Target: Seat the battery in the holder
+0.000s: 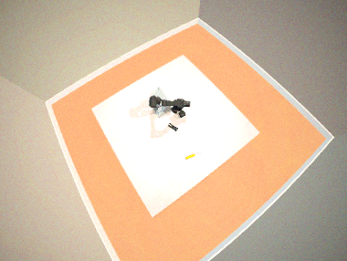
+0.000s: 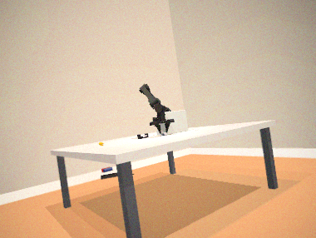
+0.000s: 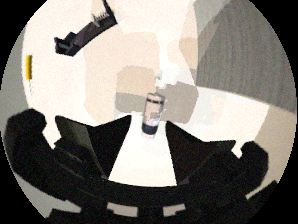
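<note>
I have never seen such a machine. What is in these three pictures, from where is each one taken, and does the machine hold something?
The dark jointed thing is a robot arm standing on a white table. At its end is a gripper, two fingers that can pinch.

The first picture looks down from above. The second looks from the side of the room. The third, the round one, comes from a camera on the arm's wrist; the dark shapes at its bottom are the fingers.

On the table lie a black battery holder, a small yellow object, and a small battery. A pale box stands beside the arm.

The gripper is low, with the battery in the gap between its fingertips. The fingers are partly open and apparently do not pinch it, so nothing is held.
</note>
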`<state>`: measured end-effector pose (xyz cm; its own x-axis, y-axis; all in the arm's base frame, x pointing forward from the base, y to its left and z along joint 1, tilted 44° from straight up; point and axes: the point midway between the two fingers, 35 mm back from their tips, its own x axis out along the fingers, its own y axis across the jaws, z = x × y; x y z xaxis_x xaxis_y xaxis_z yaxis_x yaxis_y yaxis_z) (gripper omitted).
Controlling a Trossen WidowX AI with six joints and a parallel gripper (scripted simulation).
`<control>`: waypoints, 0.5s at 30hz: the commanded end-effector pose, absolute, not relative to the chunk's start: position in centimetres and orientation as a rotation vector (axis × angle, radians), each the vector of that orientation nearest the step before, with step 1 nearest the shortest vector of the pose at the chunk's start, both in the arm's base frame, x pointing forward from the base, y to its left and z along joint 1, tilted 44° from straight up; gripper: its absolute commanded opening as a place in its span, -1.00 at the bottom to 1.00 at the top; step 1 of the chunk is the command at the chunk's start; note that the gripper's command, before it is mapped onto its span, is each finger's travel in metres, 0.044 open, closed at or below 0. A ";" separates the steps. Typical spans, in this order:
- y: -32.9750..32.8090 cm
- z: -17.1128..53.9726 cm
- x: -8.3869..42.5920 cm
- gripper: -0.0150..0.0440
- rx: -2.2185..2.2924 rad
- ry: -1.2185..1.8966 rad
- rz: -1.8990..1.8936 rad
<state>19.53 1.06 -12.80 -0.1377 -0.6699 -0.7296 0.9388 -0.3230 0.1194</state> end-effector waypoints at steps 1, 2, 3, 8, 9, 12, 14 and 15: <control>0.4 -13.2 19.0 0.33 0.827 0.448 -1.733; 0.3 -13.3 19.0 0.33 0.827 0.447 -1.733; 0.2 -13.4 19.0 0.33 0.827 0.447 -1.733; 0.0 -13.6 18.9 0.15 0.827 0.446 -1.733; 0.0 -13.6 18.9 0.07 0.827 0.446 -1.733; 0.0 -13.6 18.9 -0.07 0.827 0.446 -1.733; 0.0 -13.6 18.9 -0.11 0.827 0.446 -1.733; 0.0 -13.6 18.9 -0.14 0.827 0.446 -1.733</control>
